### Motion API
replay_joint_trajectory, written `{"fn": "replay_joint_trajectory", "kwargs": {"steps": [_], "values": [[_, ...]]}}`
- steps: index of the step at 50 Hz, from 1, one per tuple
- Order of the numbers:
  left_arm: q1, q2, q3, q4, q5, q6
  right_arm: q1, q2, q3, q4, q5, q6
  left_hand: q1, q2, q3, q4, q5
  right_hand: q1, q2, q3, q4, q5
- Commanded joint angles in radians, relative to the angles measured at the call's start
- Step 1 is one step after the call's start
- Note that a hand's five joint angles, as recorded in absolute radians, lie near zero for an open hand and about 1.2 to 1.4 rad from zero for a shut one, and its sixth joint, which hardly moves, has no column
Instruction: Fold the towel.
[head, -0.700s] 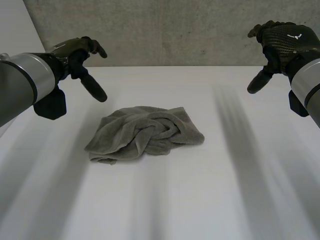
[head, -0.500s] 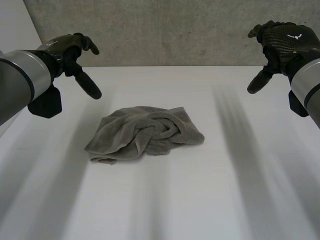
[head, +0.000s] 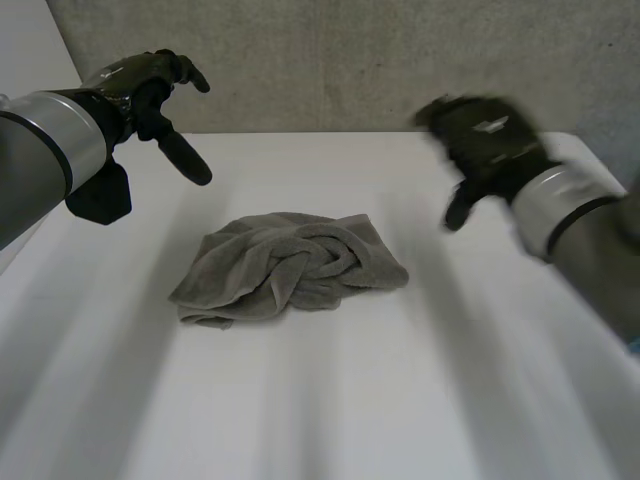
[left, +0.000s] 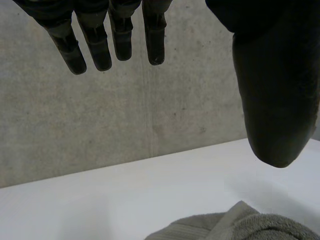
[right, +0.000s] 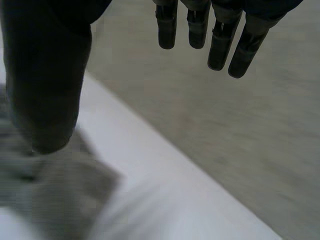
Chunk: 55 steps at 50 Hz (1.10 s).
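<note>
From my seat the towel (head: 290, 268) is a crumpled grey heap in the middle of the bench (head: 330, 410). A twisted ridge of folds is bunched toward its right end, a flatter flap lies toward its left, and no clean corner is laid out. Its long axis runs side to side across the robot's front. Neither hand touches it. The left robot hand (head: 150, 100) hangs in the air beyond the towel's left end, on the far side of it. Its wrist camera shows me fingers (left: 92, 42) straight and held well apart from the thumb (left: 272, 90), gripping nothing, with the towel's far edge lying below the thumb tip. The right robot hand (head: 480, 145) is up off the bench beyond the towel's right end, also on the far side. Its fingers (right: 220, 42) are straight and parted from its thumb, empty as well, and the cloth sits under that thumb. So the towel lies between the two hands and closer to the robot's body than either. Each hand would have to come down and inward to reach its own end. I judge the left the slightly nearer of the two, though I cannot read their heights. With the cloth this bunched, I would expect to spread it flat before any fold.
</note>
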Motion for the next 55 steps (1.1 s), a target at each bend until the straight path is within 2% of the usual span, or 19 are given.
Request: {"fn": "replay_joint_trajectory", "kwargs": {"steps": [1,6,14,16,17,18,19,21,22,24,28,32,34,39,49,51,52,53,55], "values": [[0.020,-0.001,0.005,0.008,0.001,0.000,0.166,0.200,-0.055,-0.017,-0.194,-0.148,-0.075,-0.059,-0.065,-0.065,-0.038,-0.065,-0.068,-0.071,-0.084,-0.059],[0.045,-0.001,0.005,0.022,0.001,0.000,0.278,0.379,-0.215,-0.030,-0.173,-0.182,-0.075,-0.059,-0.065,-0.065,-0.038,-0.065,-0.068,-0.071,-0.084,-0.059],[0.048,-0.001,0.003,0.028,0.001,0.000,0.364,0.646,-0.428,-0.082,-0.051,-0.041,-0.078,-0.062,-0.068,-0.068,-0.041,-0.031,-0.034,-0.037,-0.050,-0.026],[0.048,-0.001,0.001,0.028,0.001,-0.001,0.400,0.716,-0.485,-0.126,0.011,-0.031,-0.078,-0.062,-0.068,-0.068,-0.041,0.164,0.162,0.159,0.145,0.170],[0.048,-0.001,0.001,0.028,0.001,-0.001,0.400,0.716,-0.485,-0.126,0.012,-0.031,-0.078,-0.062,-0.068,-0.068,-0.041,0.165,0.163,0.160,0.146,0.171],[0.048,-0.001,0.001,0.028,0.001,-0.001,0.404,0.738,-0.500,-0.145,0.043,-0.031,-0.078,-0.062,-0.068,-0.068,-0.041,0.311,0.308,0.305,0.292,0.316],[0.048,-0.001,0.001,0.028,0.001,-0.001,0.404,0.738,-0.501,-0.145,0.044,-0.031,-0.078,-0.062,-0.068,-0.068,-0.041,0.312,0.310,0.307,0.293,0.318],[0.048,-0.001,0.001,0.028,0.001,-0.001,0.406,0.747,-0.508,-0.175,0.079,-0.027,-0.081,-0.065,-0.071,-0.071,-0.044,0.709,0.707,0.704,0.690,0.715],[0.048,-0.001,0.001,0.030,0.001,-0.001,0.406,0.747,-0.508,-0.175,0.079,-0.027,-0.081,-0.065,-0.071,-0.071,-0.044,0.711,0.709,0.706,0.692,0.717],[0.048,-0.001,0.001,0.030,0.001,-0.001,0.404,0.736,-0.507,-0.206,0.091,-0.016,-0.081,-0.065,-0.071,-0.071,-0.044,1.152,1.150,1.147,1.133,1.158],[0.049,-0.002,0.001,0.031,0.001,-0.001,0.394,0.697,-0.502,-0.224,0.099,-0.004,-0.081,-0.065,-0.071,-0.071,-0.044,1.156,1.154,1.151,1.138,1.162],[0.051,-0.010,-0.002,0.041,0.001,-0.001,0.358,0.624,-0.493,-0.226,0.108,0.030,-0.081,-0.065,-0.071,-0.071,-0.044,1.156,1.154,1.151,1.138,1.162],[0.049,-0.016,-0.002,0.041,0.003,0.000,0.293,0.527,-0.452,-0.226,0.154,0.057,-0.078,-0.062,-0.068,-0.068,-0.041,1.156,1.154,1.151,1.138,1.162],[0.035,-0.044,-0.003,0.039,0.014,0.003,0.204,0.434,-0.369,-0.228,0.220,0.036,-0.060,-0.044,-0.051,-0.051,-0.023,1.156,1.154,1.151,1.138,1.162],[-0.001,-0.085,-0.035,0.038,0.064,0.005,-0.047,0.380,-0.178,-0.215,0.252,-0.002,-0.048,-0.033,-0.039,-0.039,-0.012,1.152,1.149,1.146,1.133,1.158],[-0.017,-0.099,-0.041,0.038,0.069,0.013,-0.082,0.376,-0.116,-0.211,0.251,0.002,-0.048,-0.033,-0.039,-0.039,-0.012,0.340,0.338,0.335,0.321,0.346],[-0.034,-0.117,-0.046,0.036,0.073,0.031,-0.082,0.376,-0.116,-0.211,0.251,0.002,-0.048,-0.033,-0.039,-0.039,-0.012,0.336,0.333,0.330,0.317,0.341],[-0.058,-0.135,-0.052,0.033,0.073,0.058,-0.087,0.365,-0.079,-0.211,0.251,0.002,-0.048,-0.033,-0.039,-0.039,-0.012,0.007,0.005,0.002,-0.012,0.013],[-0.083,-0.152,-0.063,0.030,0.072,0.095,-0.088,0.344,-0.041,-0.209,0.251,0.004,-0.048,-0.033,-0.039,-0.039,-0.012,-0.065,-0.068,-0.071,-0.084,-0.059]]}}
